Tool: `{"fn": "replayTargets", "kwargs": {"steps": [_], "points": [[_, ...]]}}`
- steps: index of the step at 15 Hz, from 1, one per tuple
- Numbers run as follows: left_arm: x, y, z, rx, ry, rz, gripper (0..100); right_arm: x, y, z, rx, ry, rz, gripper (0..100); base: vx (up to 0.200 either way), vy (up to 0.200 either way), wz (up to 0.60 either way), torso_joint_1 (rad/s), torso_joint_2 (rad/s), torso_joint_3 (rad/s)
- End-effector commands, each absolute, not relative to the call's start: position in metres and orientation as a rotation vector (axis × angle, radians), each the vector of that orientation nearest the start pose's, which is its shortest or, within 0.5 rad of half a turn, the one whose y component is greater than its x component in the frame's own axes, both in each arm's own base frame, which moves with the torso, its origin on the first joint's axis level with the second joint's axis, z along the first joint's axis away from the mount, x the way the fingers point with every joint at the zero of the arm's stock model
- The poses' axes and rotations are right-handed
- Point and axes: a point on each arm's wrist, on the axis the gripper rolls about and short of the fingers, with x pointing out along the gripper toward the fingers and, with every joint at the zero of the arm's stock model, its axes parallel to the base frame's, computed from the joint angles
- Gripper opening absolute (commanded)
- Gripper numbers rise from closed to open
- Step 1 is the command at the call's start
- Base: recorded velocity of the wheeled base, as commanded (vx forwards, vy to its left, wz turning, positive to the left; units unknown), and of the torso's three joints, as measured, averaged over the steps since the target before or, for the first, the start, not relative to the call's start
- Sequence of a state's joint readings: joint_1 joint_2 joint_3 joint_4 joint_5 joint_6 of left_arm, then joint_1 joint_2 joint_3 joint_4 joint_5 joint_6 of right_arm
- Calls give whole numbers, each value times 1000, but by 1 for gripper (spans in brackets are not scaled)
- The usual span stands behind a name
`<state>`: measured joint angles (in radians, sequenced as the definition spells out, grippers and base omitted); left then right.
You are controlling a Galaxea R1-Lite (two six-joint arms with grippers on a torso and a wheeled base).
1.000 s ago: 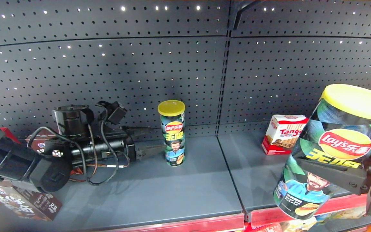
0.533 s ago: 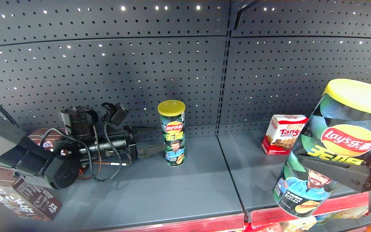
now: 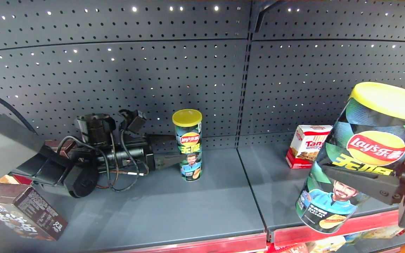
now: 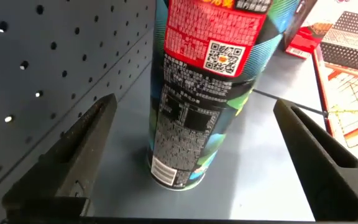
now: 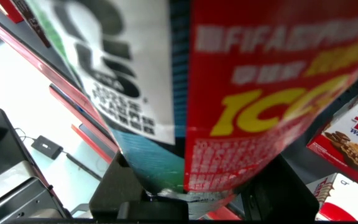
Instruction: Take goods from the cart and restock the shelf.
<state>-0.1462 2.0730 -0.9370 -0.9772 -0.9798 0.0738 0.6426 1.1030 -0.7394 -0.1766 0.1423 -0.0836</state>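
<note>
Dark perforated back panel [image 3: 118, 77] and a grey shelf [image 3: 195, 211] frame a restocking job. One crisp can [image 3: 188, 147] stands upright near the back of the shelf, with the left tool [image 3: 172, 149] lying level beside it. Its jaws are spread wide on either side of the can's lower body and touch nothing. The right tool [image 3: 364, 175] is clamped around the middle of a second can [image 3: 371, 140], held slightly tilted above the shelf's front edge at the right.

Both cans are tall, narrow tubes with yellow lids and glossy green-and-blue wrappers bearing a red-and-yellow logo. They are probably light and fairly stiff, though a hard squeeze could dent them. The slick wrap may slip, so mid-body below the lid looks the safest hold, and the narrow base suggests easy tipping.

A red-and-white wafer box [image 3: 308, 144] sits behind, and a brown box [image 3: 23, 214] lies far left.
</note>
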Motion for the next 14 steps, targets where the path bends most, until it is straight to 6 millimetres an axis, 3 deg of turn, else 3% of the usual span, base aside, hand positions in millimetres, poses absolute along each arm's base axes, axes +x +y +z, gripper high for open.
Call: {"fn": "replayTargets", "kwargs": {"steps": [1,8,14], "points": [[375,-77,116,-5,120,-1136,100,123,96,257,-128,154,792,0,0,0,0,0,0,0],[393,-88,116,-9,93,-1181,100,123,96,257,-128,154,794,0,0,0,0,0,0,0],[396,-90,109,-23,108,-1215,100,125,98,257,-129,159,795,0,0,0,0,0,0,0]]}}
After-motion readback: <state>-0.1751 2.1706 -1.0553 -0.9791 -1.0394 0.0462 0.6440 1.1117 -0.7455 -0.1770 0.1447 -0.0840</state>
